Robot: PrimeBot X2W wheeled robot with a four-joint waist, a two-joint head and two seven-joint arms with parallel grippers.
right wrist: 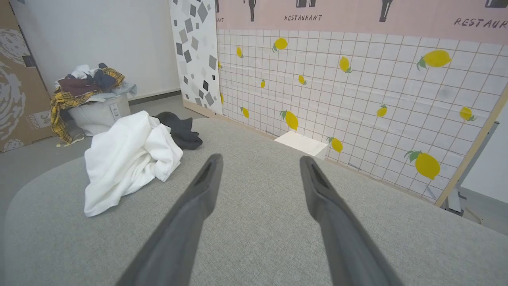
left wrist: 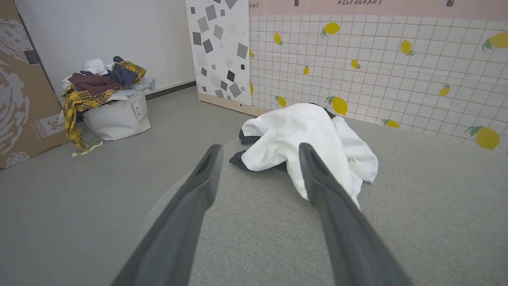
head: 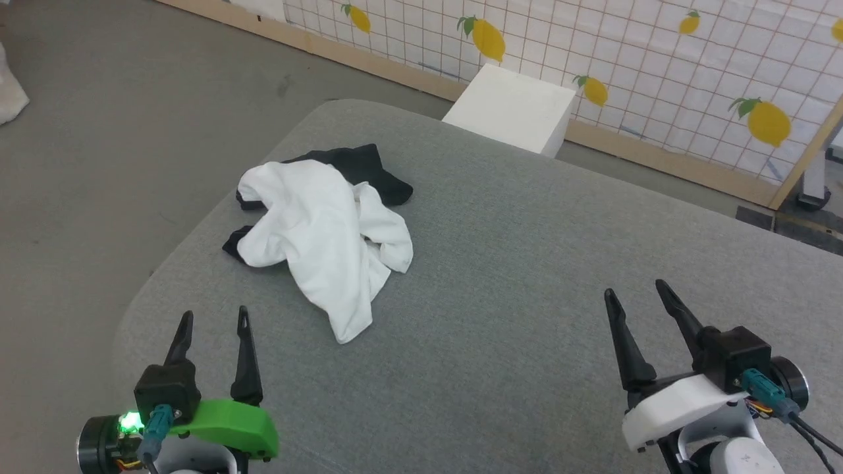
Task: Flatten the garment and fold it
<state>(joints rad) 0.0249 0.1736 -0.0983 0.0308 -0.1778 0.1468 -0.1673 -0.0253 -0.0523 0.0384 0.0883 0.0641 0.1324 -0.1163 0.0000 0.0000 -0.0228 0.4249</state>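
The garment (head: pixel 329 237), a soft crumpled white shirt with black sleeves, lies bunched near the left edge of the grey fabric-topped table (head: pixel 527 296). Your left gripper (head: pixel 215 313) and right gripper (head: pixel 635 288) hover empty, fingers spread wide. Grab the heap blindly and you likely pinch several layers, or drag it off that edge. Lemon-print tiled wall (head: pixel 658 59), white box (head: pixel 514 108), grey floor (head: pixel 99 131), full laundry bag (left wrist: pixel 119 117).

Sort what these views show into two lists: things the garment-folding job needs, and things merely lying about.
Belongs to the job:
garment, crumpled on the grey table
left gripper, open
right gripper, open

Lying about:
white box beyond the table
bag heaped with clothes, on the floor
brown cardboard by the wall
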